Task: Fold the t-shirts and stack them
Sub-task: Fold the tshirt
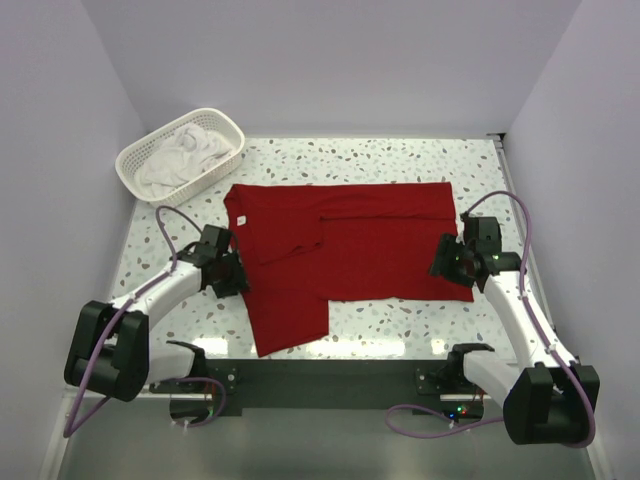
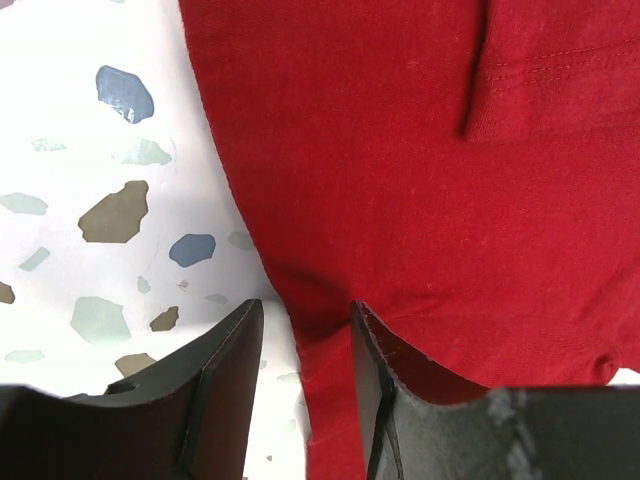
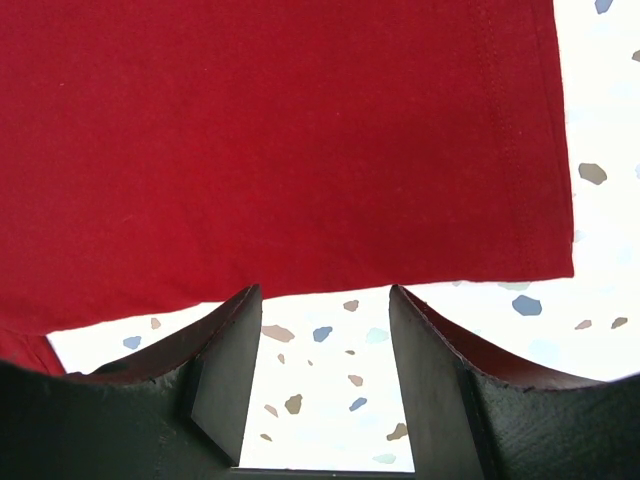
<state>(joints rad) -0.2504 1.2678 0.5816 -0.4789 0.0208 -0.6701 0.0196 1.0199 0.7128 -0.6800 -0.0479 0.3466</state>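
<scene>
The left gripper (image 2: 306, 312), jaws apart, straddles the red t-shirt (image 2: 420, 180) at its edge. The right gripper (image 3: 322, 292), also apart, sits just short of the hem (only bare table (image 3: 600, 300) between its jaws), so closing may miss and skew the fold.

Bright even overhead light, soft shadows, overexposed white tabletop in wrist views

The flat t-shirt (image 1: 350, 250) lies spread across the middle of the table (image 1: 400, 160), part of its left side folded in over itself. Behind it, in the far left corner, sits the basket (image 1: 135, 165), with more t-shirts (image 1: 190, 150) bundled inside. The left gripper (image 1: 235, 278) is at the shirt's left edge, and the right gripper (image 1: 442, 262) is at its right edge.
</scene>
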